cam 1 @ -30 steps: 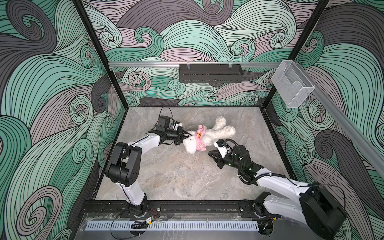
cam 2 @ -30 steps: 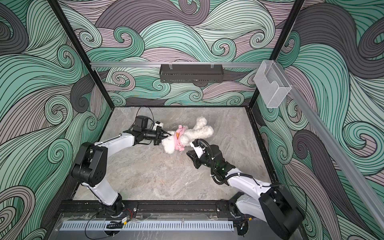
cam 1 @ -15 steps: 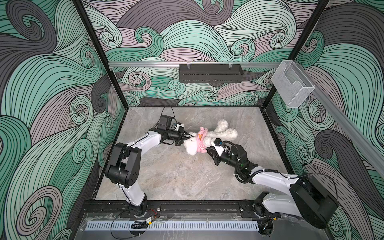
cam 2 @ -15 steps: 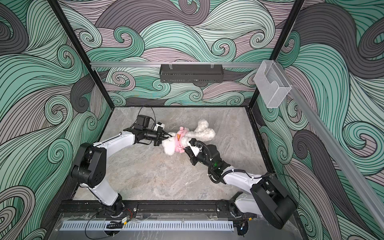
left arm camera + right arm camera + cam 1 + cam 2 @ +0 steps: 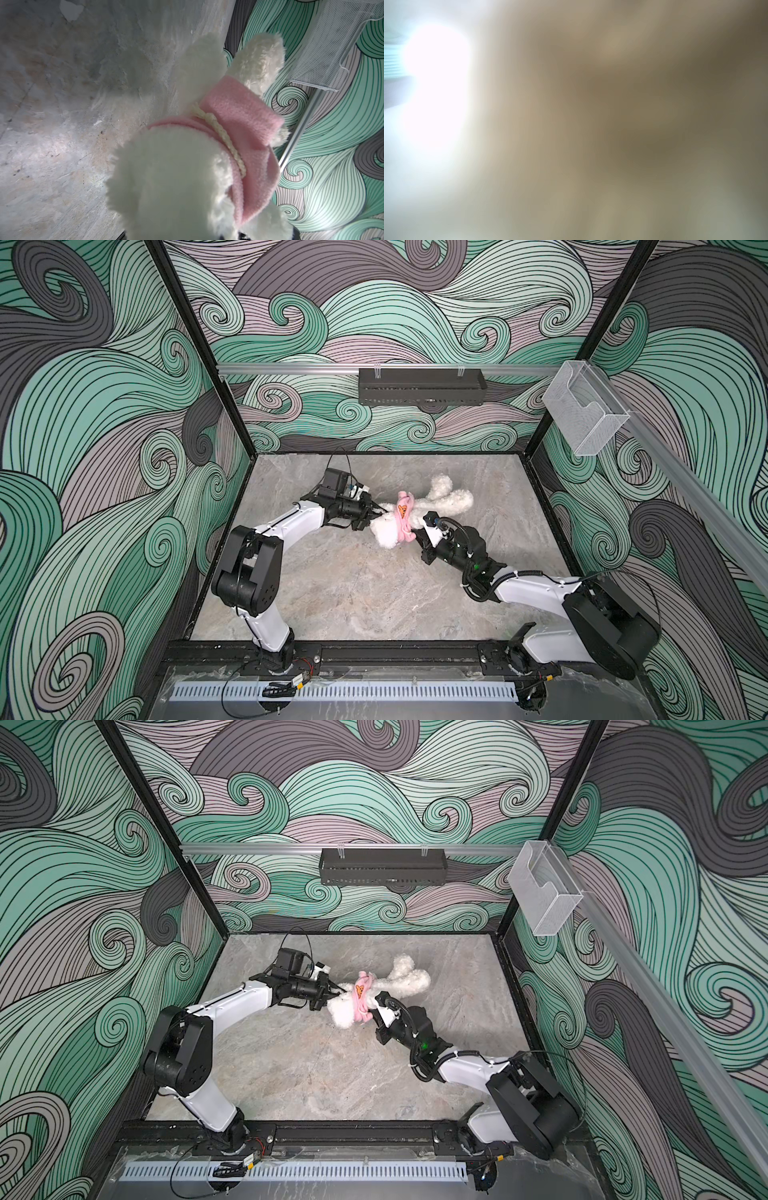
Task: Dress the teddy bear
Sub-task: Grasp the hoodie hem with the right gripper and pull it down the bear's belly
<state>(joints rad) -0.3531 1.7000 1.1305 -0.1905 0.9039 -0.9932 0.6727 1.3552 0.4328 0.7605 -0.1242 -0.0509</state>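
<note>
Both top views high at front, sharing table (image 5: 332,593), left wrist against teddy bear (image 5: 166,176)

I take the black perforated tray (image 5: 422,385) as my marker. It hangs on a silver rail (image 5: 291,369) crossing the back wall (image 5: 374,302), which, like the side walls (image 5: 83,406), is covered in teal, mauve and grey swirls. Right of the tray and slightly lower, a white mesh holder (image 5: 584,412) juts out. Below the tray lies the grey marbled floor (image 5: 353,593), framed by black posts (image 5: 201,348). Nearer me than that run a black base rail (image 5: 374,655) and a white slotted duct (image 5: 345,691). In both top views I see even light, but my right wrist view shows only blur and white glare (image 5: 436,83).
</note>
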